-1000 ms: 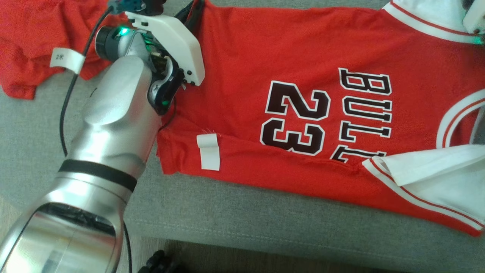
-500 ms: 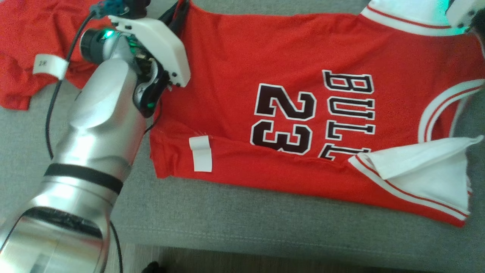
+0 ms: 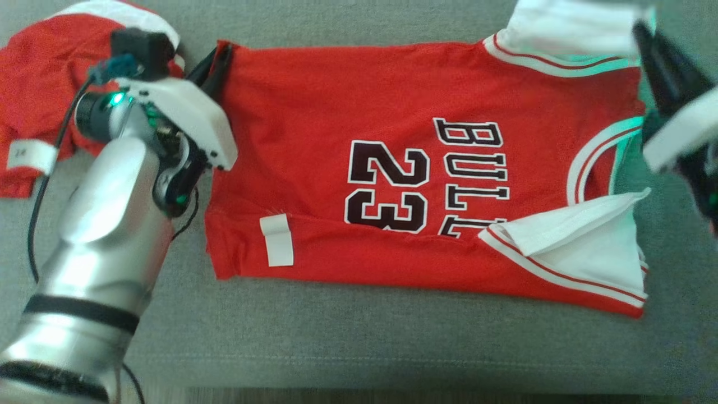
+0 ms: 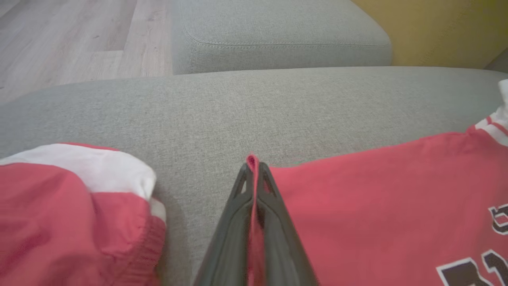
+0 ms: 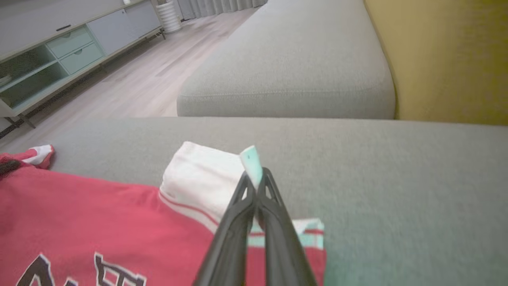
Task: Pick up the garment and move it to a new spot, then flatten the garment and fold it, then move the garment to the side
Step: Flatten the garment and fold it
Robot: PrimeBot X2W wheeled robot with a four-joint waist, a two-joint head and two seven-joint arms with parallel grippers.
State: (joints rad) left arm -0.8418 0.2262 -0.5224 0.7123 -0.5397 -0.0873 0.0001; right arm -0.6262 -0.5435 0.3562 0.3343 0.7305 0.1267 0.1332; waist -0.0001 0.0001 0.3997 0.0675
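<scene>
The garment [image 3: 348, 112] is a red jersey with "23" and white-trimmed sleeves, spread across the grey sofa seat [image 3: 359, 336]. My left gripper [image 3: 219, 53] is shut on its far left hem corner; in the left wrist view a red fold [image 4: 252, 161] pokes out between the closed fingers [image 4: 274, 222]. My right gripper [image 3: 639, 31] is shut on the white far sleeve [image 3: 561, 28]; in the right wrist view a pale edge of cloth [image 5: 252, 159] sticks up from the pinched fingertips [image 5: 242, 198]. The near sleeve [image 3: 583, 247] lies folded over the jersey.
A second red-and-white piece of clothing [image 3: 33, 84] lies bunched on the seat beside my left arm [image 3: 106, 224]. Another grey cushion [image 4: 278, 35] and a yellow backrest [image 5: 444, 59] lie beyond. Wooden floor [image 5: 139, 75] and a low cabinet [image 5: 47, 51] are off the sofa's edge.
The camera has turned, so the whole picture has shifted. My right gripper has come into view and has shut on the white sleeve. The left gripper still holds the hem corner.
</scene>
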